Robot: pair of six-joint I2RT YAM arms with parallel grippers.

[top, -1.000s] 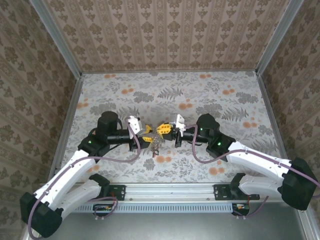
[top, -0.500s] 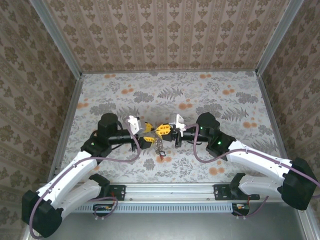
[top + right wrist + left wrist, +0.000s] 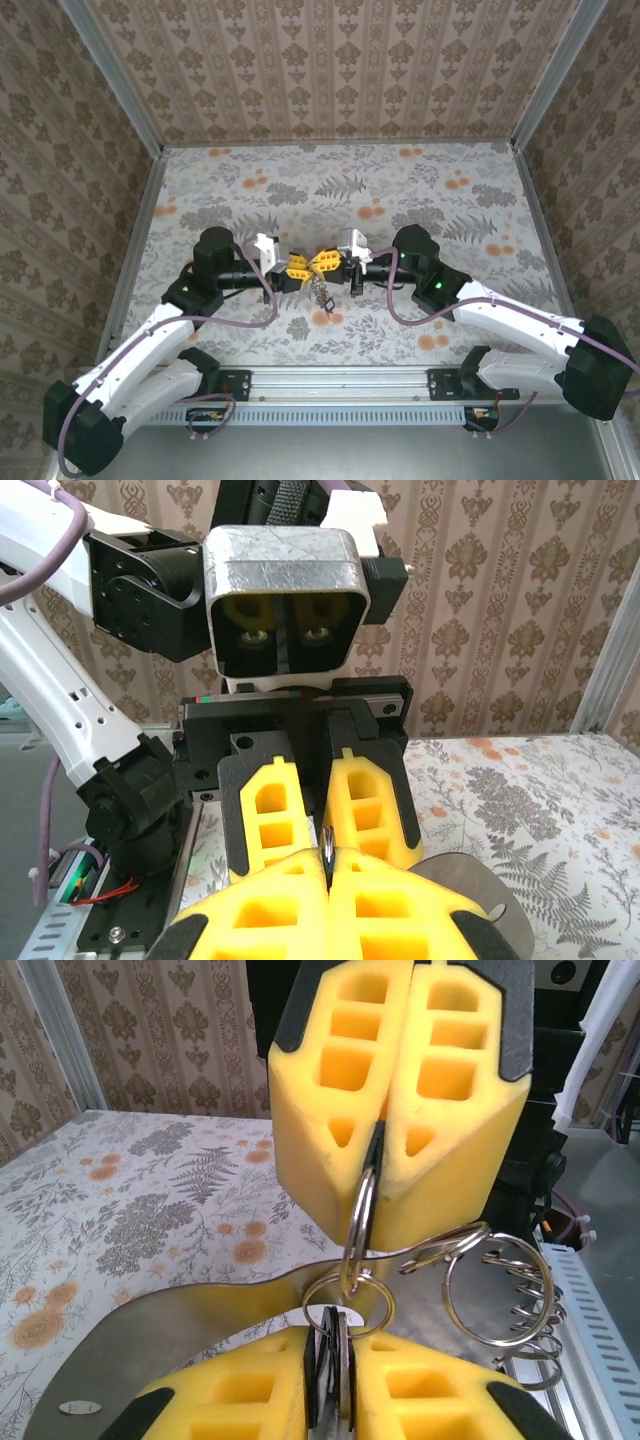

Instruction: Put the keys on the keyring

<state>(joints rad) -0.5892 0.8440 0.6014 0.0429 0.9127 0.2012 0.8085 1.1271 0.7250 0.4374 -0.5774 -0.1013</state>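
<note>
Above the near middle of the floral table [image 3: 420,190], the left gripper [image 3: 298,268] and right gripper [image 3: 325,262] meet nose to nose, tips almost touching. A small metal bunch [image 3: 322,296] dangles below them toward the near edge.

From the left wrist, the right gripper's yellow pads [image 3: 340,1090] are pressed together on the keyring [image 3: 360,1215]. It is a thin split ring seen edge-on, and it hangs out of the seam between the pads, straight toward the left gripper. Its plane runs along that seam, so it lies in line with the gap between the left fingers [image 3: 230,1400]. Those fingers are drawn narrow on a thin flat stack of metal that looks like a key [image 3: 330,1375], also edge-on. No coloured head shows, so I cannot be sure of that.

A small link ring [image 3: 350,1295] sits between the two grips, looped through the keyring above and reaching the key below. Whether the key is fully on the ring is too fine to tell. Spare wire loops [image 3: 497,1290] hang off to one side, clear of both sets of fingers.

The next move likely turns on keeping key and ring in the same plane. The left arm holds the key and lies directly opposite the ring's free lower arc, so it is the better placed to feed the key along.
</note>
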